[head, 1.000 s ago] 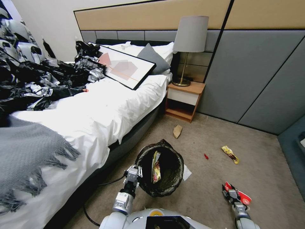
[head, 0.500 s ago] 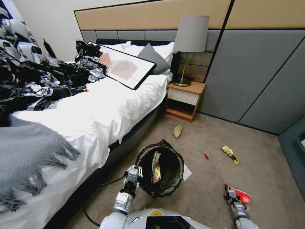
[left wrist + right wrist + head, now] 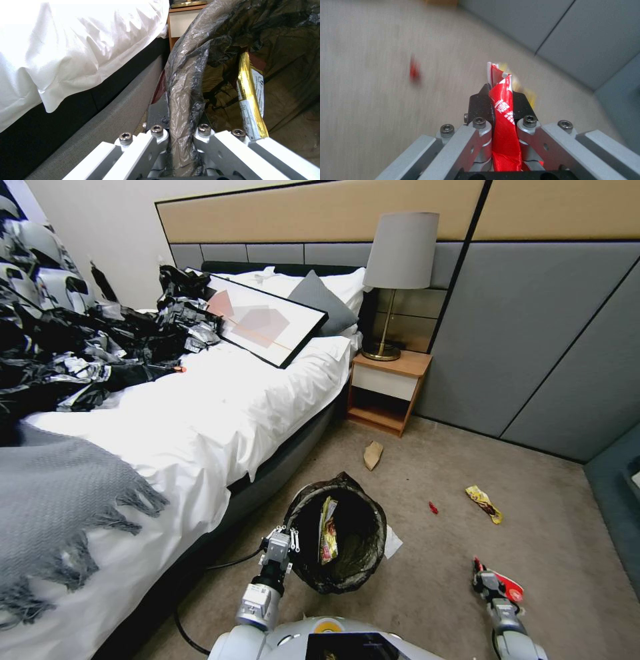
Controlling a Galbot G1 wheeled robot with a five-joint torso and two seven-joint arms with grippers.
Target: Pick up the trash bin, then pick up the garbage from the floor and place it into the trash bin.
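The trash bin, lined with a crinkly black bag, hangs tilted beside the bed. My left gripper is shut on its rim. A yellow-and-red wrapper lies inside. At the lower right, above the carpet, my right gripper is shut on a red-and-white wrapper. More garbage lies on the floor: a yellow wrapper, a tiny red scrap, brown crumpled paper and a white tissue beside the bin.
A bed with white sheets fills the left side. A wooden nightstand with a lamp stands at its head. Grey wall panels close the right side. A black cable runs along the bed base. Open carpet lies between the bin and the wall.
My right gripper, holding the red-and-white wrapper, has risen near the lower right. The left gripper and the bin have stayed where they were.
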